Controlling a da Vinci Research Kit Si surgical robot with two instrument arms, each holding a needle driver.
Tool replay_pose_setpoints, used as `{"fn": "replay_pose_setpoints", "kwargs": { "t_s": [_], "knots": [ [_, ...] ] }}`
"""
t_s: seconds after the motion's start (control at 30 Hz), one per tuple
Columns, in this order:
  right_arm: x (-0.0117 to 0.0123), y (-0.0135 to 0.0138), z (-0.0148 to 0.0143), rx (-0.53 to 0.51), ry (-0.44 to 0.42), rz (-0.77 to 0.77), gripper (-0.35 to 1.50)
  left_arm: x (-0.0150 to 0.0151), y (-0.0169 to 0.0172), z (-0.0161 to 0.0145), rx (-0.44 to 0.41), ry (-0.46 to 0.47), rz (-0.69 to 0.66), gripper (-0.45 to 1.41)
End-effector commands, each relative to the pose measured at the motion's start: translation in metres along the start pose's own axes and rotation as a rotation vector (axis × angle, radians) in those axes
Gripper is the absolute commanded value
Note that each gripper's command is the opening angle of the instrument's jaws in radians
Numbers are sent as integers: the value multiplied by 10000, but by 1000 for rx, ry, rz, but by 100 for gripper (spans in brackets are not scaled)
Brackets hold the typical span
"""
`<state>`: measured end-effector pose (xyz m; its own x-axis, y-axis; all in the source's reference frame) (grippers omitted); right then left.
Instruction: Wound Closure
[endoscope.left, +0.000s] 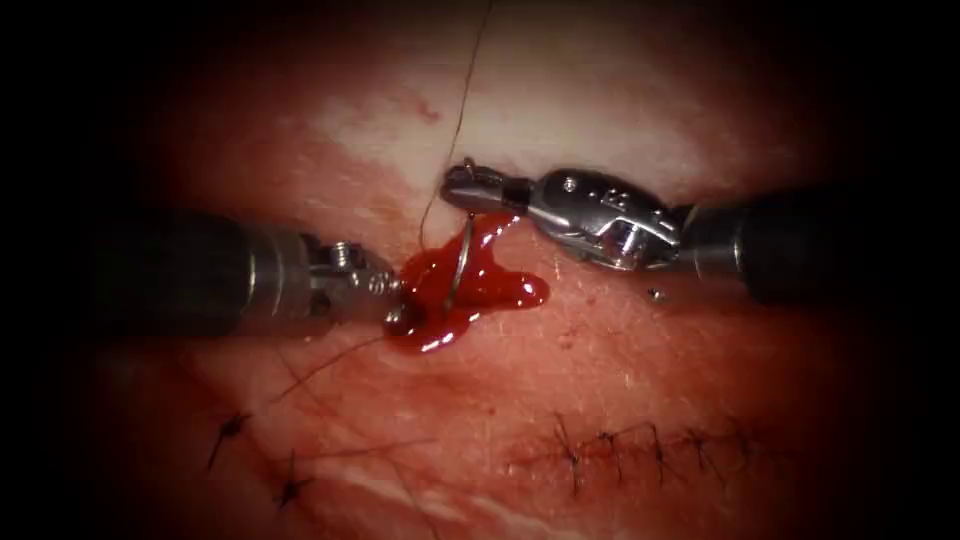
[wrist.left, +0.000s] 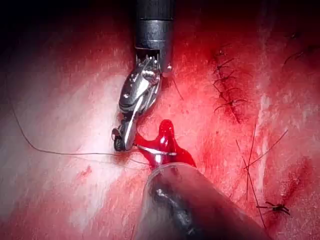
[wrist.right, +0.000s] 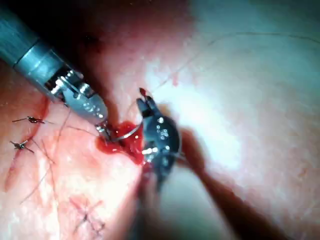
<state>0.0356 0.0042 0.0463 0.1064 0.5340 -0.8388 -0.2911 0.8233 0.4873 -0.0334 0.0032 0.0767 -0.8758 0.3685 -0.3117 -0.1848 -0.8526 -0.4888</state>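
Right tool (endoscope.left: 462, 187) fingers closed on needle (endoscope.left: 458, 272) near its tip; left tool (endoscope.left: 398, 300) fingers in fluid (endoscope.left: 500, 290), grip unclear; needle mid-bite, next a regrasp nearer its tail

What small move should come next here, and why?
Probably bring the left claw onto the needle's lower end. The right claw is shut on its upper end, the curve lies over the red fluid, and the left claw sits just beside the lower end; whether that end is in the tissue I cannot tell.

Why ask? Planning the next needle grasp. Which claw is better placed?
Right, probably: the right claw grips the needle near its tip end; the left tool has its tip sunk in red fluid.
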Motion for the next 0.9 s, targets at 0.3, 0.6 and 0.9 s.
{"fn": "replay_pose_setpoints", "kwargs": {
  "t_s": [0.3,0.6,0.9],
  "knots": [
    [-10,-3,8,-1,-4,-134,-35,4,3,2,-5,0,-3,-18],
    [-18,-16,9,16,-10,-252,-35,3,3,0,-5,0,-1,-15],
    [-20,-28,17,28,-9,-293,-35,3,5,-8,2,-4,-1,-15]
  ]
}}
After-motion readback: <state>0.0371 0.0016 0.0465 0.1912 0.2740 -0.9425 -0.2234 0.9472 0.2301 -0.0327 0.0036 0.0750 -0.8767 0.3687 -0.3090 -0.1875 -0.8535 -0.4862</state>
